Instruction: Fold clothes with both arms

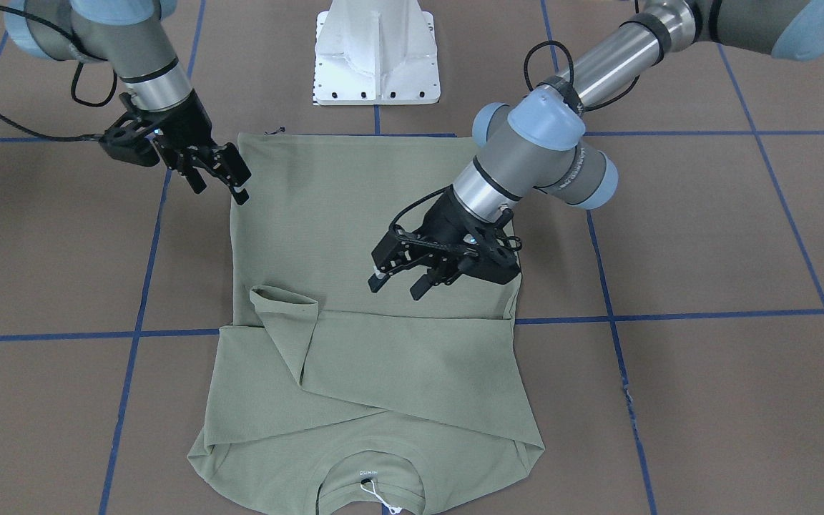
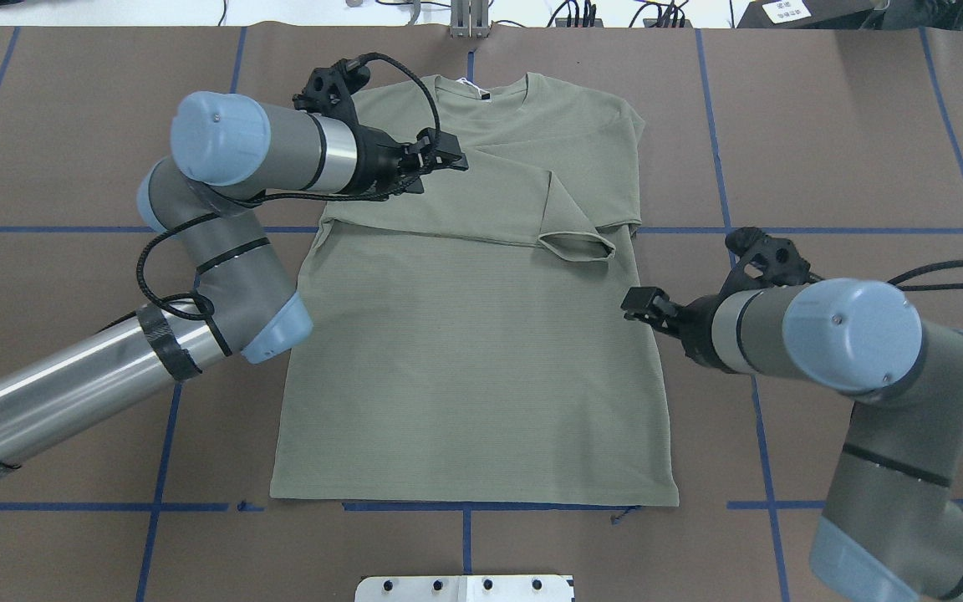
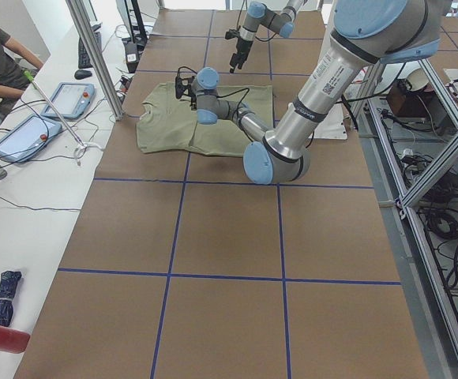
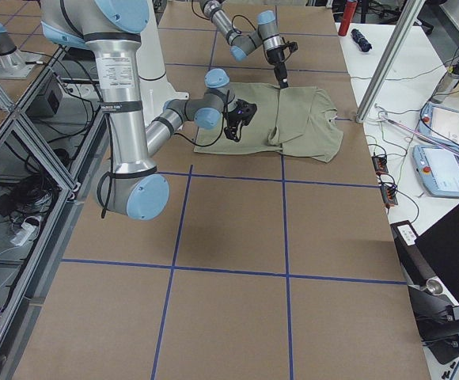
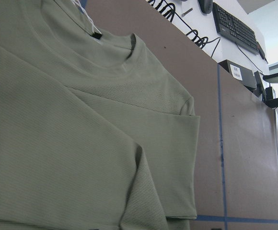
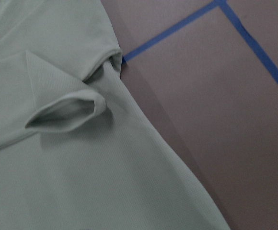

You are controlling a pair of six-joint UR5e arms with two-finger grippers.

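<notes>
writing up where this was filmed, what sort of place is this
Likely a robotics lab or test cell, not a home: the table is covered in brown paper with a blue tape grid, handheld control pendants lie on a side bench, and aluminium framing stands at its edge.

Nothing fully legible anywhere. Tiny white collar print (image 1: 369, 473) inside the neck of the shirt (image 1: 376, 357), bottom centre of the front-facing view, too small to read. Code-style sticker (image 3: 321, 76) on the left arm (image 3: 296, 126), upper right of the left side view, blurred. White label (image 2: 780, 10) on a dark box (image 2: 816, 10), top right of the overhead view, unreadable.
</notes>
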